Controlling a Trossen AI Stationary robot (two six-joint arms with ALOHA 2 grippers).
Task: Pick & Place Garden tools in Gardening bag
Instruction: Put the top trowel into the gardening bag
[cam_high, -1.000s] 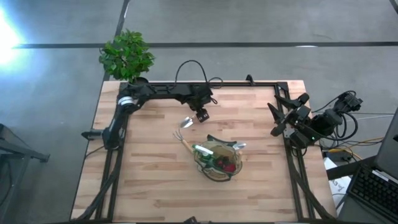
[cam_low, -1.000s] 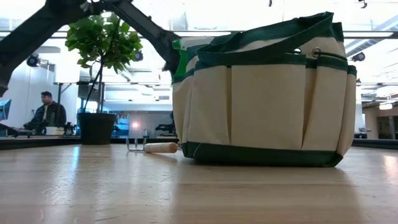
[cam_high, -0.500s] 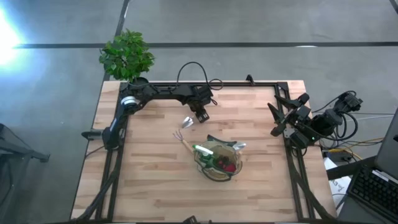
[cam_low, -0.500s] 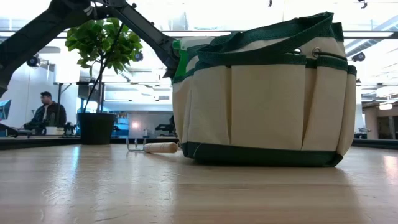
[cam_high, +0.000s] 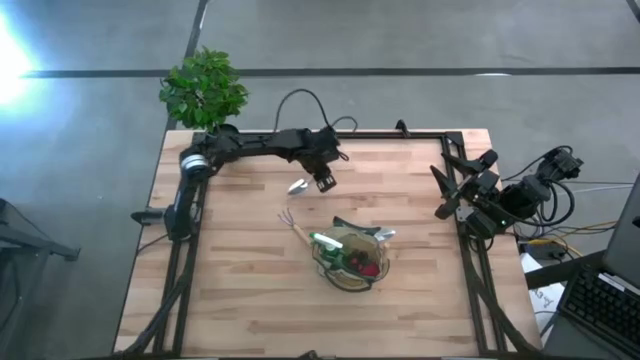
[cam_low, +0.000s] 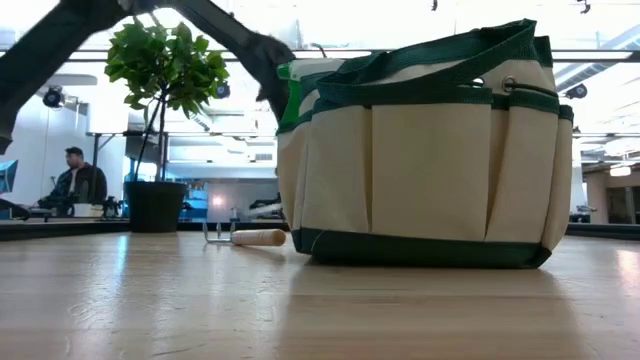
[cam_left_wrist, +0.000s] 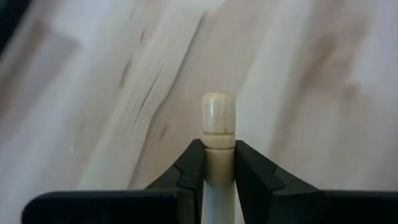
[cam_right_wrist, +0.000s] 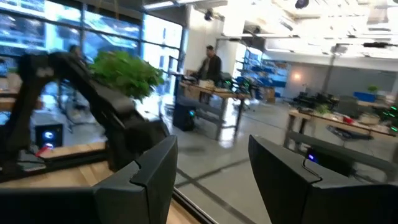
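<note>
My left gripper (cam_high: 322, 181) is over the far middle of the table, shut on a wooden-handled trowel whose metal blade (cam_high: 297, 186) shows beside it. The handle's rounded end (cam_left_wrist: 217, 114) sticks out past the fingers. A wooden-handled rake (cam_high: 292, 224) lies flat on the table next to the gardening bag (cam_high: 351, 259). The bag is tan with green trim (cam_low: 430, 150) and stands on its base, with a green spray bottle (cam_low: 290, 95) and a red item (cam_high: 368, 268) in it. My right gripper (cam_right_wrist: 211, 180) is open, held up at the table's right edge (cam_high: 452, 196). My left gripper pinches the trowel's wooden handle (cam_left_wrist: 217, 144) between its two fingers (cam_left_wrist: 192, 163), just behind the handle's rounded free end. The fingers come from above, slanting down. The blade end points toward the table's left, and the trowel appears lifted off the table.
A leafy potted plant (cam_high: 204, 90) stands at the table's far left corner. A black frame (cam_high: 400, 134) runs along the far edge. Bare wood lies toward the near and left sides. People (cam_low: 78, 180) are in the room behind.
My left gripper has shut on the trowel's handle and risen, drifting slightly toward the far edge. The trowel has come up with it, its blade shifted toward the far edge. The rake and bag have stayed put.
</note>
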